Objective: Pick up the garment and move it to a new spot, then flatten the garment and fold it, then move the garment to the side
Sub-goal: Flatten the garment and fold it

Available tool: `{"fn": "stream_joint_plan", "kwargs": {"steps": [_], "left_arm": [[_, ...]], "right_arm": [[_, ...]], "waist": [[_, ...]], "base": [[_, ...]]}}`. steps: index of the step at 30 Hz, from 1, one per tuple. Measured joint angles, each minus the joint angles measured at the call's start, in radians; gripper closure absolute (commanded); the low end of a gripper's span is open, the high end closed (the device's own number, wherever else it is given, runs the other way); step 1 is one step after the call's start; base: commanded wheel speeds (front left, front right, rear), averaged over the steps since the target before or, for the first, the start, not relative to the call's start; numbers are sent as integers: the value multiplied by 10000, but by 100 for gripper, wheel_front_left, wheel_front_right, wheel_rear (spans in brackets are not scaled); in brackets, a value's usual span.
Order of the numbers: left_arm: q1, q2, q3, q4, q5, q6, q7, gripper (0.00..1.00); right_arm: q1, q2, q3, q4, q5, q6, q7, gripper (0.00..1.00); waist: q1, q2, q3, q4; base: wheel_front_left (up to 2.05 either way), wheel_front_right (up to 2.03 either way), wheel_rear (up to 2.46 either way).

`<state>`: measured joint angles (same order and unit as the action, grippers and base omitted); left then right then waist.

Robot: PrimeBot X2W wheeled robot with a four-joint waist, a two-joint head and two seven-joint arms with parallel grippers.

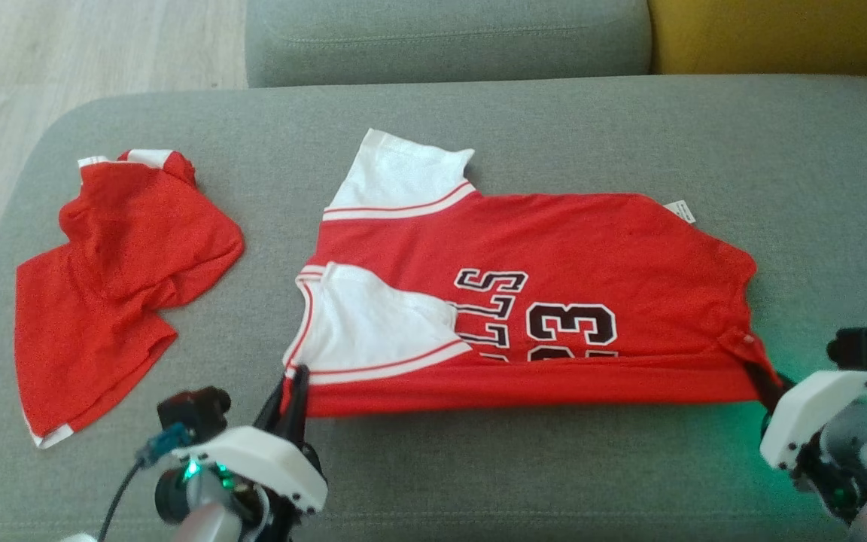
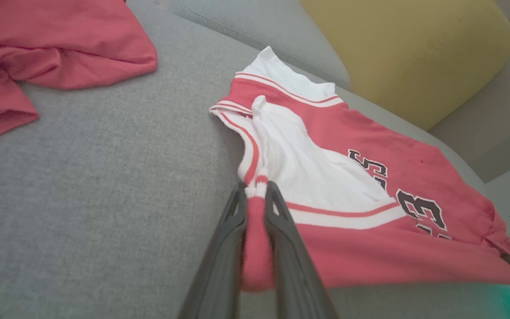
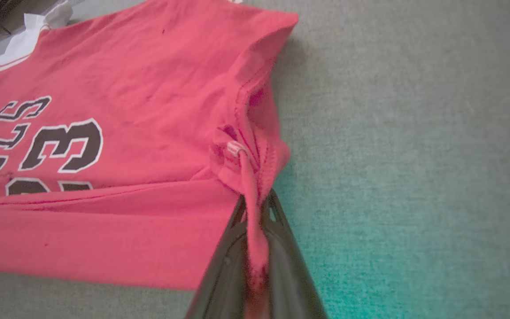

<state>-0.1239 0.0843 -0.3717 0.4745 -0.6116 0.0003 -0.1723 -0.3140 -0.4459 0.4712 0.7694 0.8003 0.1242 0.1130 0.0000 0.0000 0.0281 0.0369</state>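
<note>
Evidently mid-fold: left end effector [image 1: 292, 380] and right end effector [image 1: 771, 385] are each closed on the near edge of the red-and-white cotton jersey [image 1: 569, 248], holding it taut over the grey sofa seat [image 1: 479, 120], likely for a straight fold.

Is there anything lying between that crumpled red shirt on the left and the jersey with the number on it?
Nothing: just bare grey cushion between the crumpled red shirt and the numbered jersey, seen in the head view.
</note>
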Motion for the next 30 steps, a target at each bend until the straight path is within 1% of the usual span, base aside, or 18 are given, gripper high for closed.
{"fn": "stream_joint_plan", "kwargs": {"steps": [6,8,9,10,11,12,17,19,23,27,30], "left_arm": [[565,127,-184,-441,0,54,309,100],[708,176,-249,-539,0,96,435,100],[763,211,-295,-546,0,100,541,100],[821,240,-314,-554,0,119,596,100],[858,261,-343,-564,2,178,665,52],[897,282,-357,-577,2,209,669,0],[926,366,-326,-681,54,453,562,0],[895,360,-242,-777,117,543,309,0],[638,324,107,-993,115,646,-299,0],[207,54,525,-1325,0,646,-681,0],[-44,-132,644,-1488,0,635,-765,0]], "right_arm": [[-77,-167,-21,-31,-12,0,81,100],[-41,-167,-17,-128,48,0,297,100],[-11,-167,-6,-196,155,0,439,81],[30,-167,-4,-261,255,0,575,0],[74,-167,-13,-299,368,0,690,0],[137,-174,-25,-345,428,0,731,0],[404,-370,-380,-585,546,0,805,0],[405,-416,-610,-798,639,0,727,0],[400,-416,-1085,-1396,679,0,242,0],[392,-368,-1685,-1442,134,0,-349,0],[323,-119,-2071,-1394,-176,0,-443,0]], "waist": [[0,0,-100,61],[0,0,-140,75],[0,0,-163,77],[0,0,-182,74],[0,0,-196,66],[0,0,-206,55],[0,0,-250,-44],[0,0,-255,-86],[0,0,-226,-194],[0,0,-92,-290],[0,0,111,-318]], "base": [[0,0,0],[0,0,0],[0,0,0],[0,0,0],[0,0,0],[0,0,0],[0,0,0],[0,0,0],[0,0,0],[0,0,0],[0,0,0]]}}
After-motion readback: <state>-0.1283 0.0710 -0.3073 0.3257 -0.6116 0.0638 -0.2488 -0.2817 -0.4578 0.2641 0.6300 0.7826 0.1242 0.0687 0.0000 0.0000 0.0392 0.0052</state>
